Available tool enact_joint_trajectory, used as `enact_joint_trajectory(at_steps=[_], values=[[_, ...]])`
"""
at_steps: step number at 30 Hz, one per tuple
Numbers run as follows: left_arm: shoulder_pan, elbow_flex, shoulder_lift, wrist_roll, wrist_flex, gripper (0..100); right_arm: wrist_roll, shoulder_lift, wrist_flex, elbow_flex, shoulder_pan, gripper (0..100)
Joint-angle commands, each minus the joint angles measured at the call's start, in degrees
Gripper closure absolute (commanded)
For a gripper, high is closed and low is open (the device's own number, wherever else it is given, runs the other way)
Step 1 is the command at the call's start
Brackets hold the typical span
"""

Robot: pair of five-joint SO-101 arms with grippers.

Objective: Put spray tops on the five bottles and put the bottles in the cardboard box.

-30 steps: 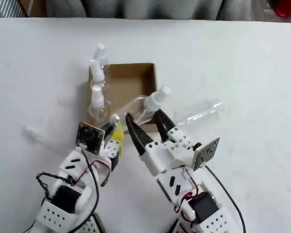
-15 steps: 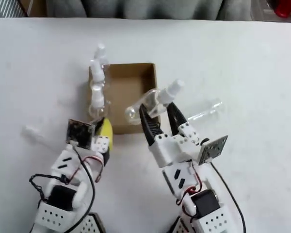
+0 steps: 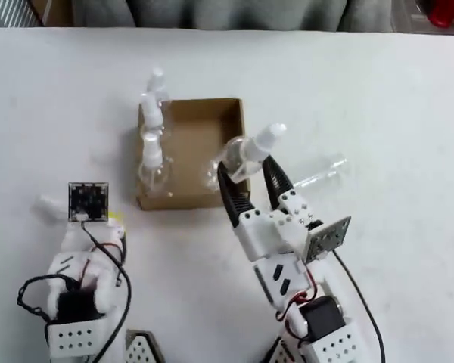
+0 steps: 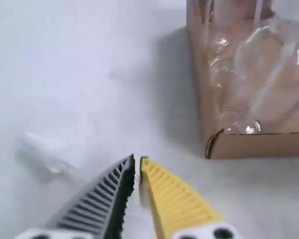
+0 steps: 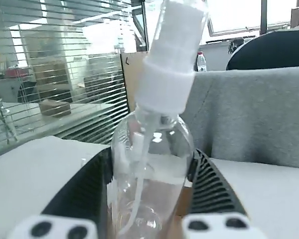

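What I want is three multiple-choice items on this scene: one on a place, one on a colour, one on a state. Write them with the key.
1. Where is the bottle in the right gripper?
A. Over the right wall of the cardboard box
B. Lying flat on the table
C. Beside the left arm

2. What colour is its spray top?
A. Red
B. White
C. Yellow

3. How is the left gripper?
A. Wide open
B. Shut on a bottle
C. Shut and empty

Key: 1 A, the high view shows it held above that wall. 2 B, the high and right wrist views show it white. 3 C, the left wrist view shows it closed on nothing.
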Motion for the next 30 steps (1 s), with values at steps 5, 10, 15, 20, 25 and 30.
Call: enact_joint_trajectory(at_steps=[5,10,15,20,25,30], values=[[-3.56,-0.35,-0.75,-1.32,0.62,98,1.05,17.80,-5.05,-12.22,0.84,98.3],[-3.56,-0.35,-0.75,-1.49,2.02,98,1.05,32.66,-13.23,-16.88,2.24,98.3],[-3.56,-0.35,-0.66,-1.49,2.02,98,1.05,47.69,-21.67,-19.87,5.32,98.3],[-3.56,-0.35,-0.66,-1.49,2.02,98,1.05,63.43,-31.87,-24.35,7.69,98.3],[-3.56,-0.26,-0.66,-1.58,2.02,98,1.05,77.23,-36.18,-31.21,7.87,98.3],[-3.56,-0.26,-0.66,-1.58,2.02,98,3.69,88.57,-38.99,-38.59,7.60,98.3]])
